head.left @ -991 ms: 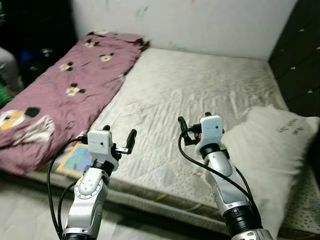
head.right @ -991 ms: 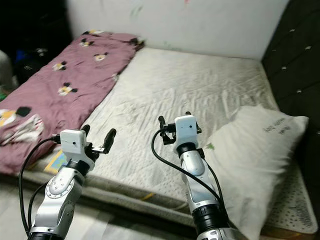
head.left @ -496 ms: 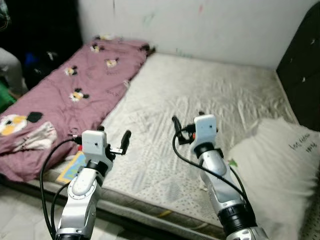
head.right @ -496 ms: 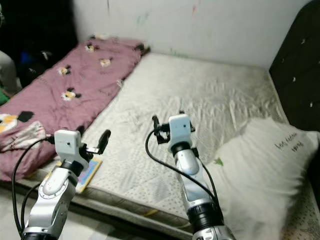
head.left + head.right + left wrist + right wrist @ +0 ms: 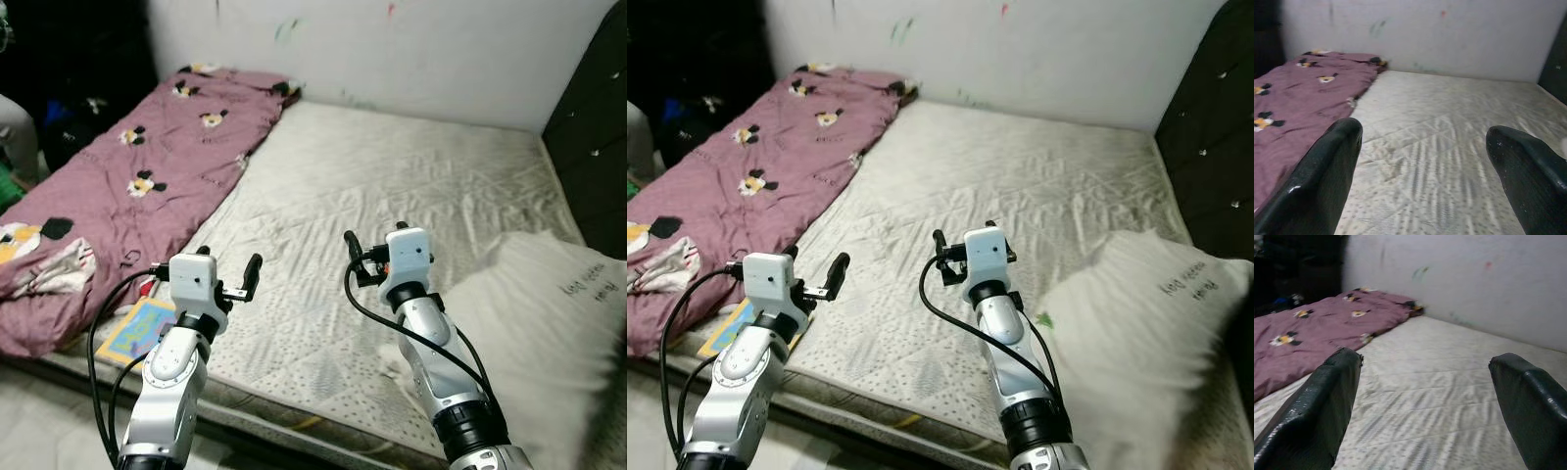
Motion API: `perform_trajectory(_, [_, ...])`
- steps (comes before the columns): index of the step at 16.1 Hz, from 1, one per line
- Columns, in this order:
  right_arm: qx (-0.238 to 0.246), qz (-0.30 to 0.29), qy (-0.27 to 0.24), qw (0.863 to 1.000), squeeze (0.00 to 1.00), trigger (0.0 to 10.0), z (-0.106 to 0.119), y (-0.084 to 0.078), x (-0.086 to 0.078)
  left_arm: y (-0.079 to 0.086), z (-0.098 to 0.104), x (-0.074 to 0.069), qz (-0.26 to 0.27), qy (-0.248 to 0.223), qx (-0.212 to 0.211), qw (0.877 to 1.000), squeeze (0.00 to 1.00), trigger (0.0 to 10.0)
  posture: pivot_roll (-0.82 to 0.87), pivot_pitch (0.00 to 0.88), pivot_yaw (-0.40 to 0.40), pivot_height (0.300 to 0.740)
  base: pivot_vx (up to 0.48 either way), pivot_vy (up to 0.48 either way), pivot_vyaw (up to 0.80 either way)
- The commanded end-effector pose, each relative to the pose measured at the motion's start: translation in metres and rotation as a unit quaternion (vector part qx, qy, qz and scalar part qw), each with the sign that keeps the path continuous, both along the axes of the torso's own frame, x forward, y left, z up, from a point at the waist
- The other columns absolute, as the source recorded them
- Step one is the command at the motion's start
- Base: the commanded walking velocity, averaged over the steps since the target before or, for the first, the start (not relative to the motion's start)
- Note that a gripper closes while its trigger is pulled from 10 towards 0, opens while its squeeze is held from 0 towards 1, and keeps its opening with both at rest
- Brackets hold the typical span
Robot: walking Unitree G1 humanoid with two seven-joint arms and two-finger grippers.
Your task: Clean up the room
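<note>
Your left gripper [image 5: 227, 282] and right gripper [image 5: 370, 257] both hover spread wide and empty; the purple blanket [image 5: 127, 186] runs lengthwise along the mattress's [image 5: 392, 186] left side, nearer your left arm.

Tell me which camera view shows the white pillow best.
The right eye view shows the white pillow best: nearly its whole body lies in frame on the mattress, printed text included. The left eye view crops it at the right edge. The left wrist view catches at most a pale sliver at its edge.
</note>
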State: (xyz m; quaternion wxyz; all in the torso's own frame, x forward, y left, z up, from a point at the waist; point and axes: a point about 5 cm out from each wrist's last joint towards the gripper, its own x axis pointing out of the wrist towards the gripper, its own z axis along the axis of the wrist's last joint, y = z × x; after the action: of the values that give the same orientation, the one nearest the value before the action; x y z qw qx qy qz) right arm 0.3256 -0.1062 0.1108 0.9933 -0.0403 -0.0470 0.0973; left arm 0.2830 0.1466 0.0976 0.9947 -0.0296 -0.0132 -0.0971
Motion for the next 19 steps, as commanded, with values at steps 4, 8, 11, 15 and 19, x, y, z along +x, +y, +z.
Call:
perform_trajectory(4, [0.0, -0.009, -0.006, 1.0, 0.0, 10.0, 0.003, -0.0047, 0.0015, -0.0044, 0.0032, 0.0013, -0.007, -0.006, 0.003, 1.0, 0.0, 10.0, 0.03, 0.0, 0.016, 0.74, 0.0, -0.068, -0.78])
perform_trajectory(8, [0.0, -0.009, -0.007, 1.0, 0.0, 10.0, 0.0037, -0.0049, 0.0024, -0.0051, 0.0034, 0.0022, -0.007, -0.006, 0.001, 1.0, 0.0, 10.0, 0.03, 0.0, 0.015, 0.74, 0.0, -0.299, -0.27])
perform_trajectory(11, [0.001, -0.009, -0.007, 1.0, 0.0, 10.0, 0.0034, -0.0042, 0.0025, -0.0058, 0.004, 0.0025, -0.009, -0.007, 0.003, 1.0, 0.0, 10.0, 0.03, 0.0, 0.016, 0.74, 0.0, -0.324, 0.0])
perform_trajectory(15, [0.001, -0.009, -0.005, 1.0, 0.0, 10.0, 0.002, -0.0032, 0.0013, -0.0062, 0.0042, 0.0035, -0.01, -0.008, 0.002, 1.0, 0.0, 10.0, 0.03, 0.0, 0.018, 0.74, 0.0, -0.308, 0.0])
perform_trajectory(19, [0.002, -0.011, -0.006, 1.0, 0.0, 10.0, 0.0027, -0.004, 0.0021, -0.0054, 0.0033, 0.0041, -0.005, -0.002, -0.007, 1.0, 0.0, 10.0, 0.03, 0.0, 0.016, 0.74, 0.0, -0.139, 0.0])
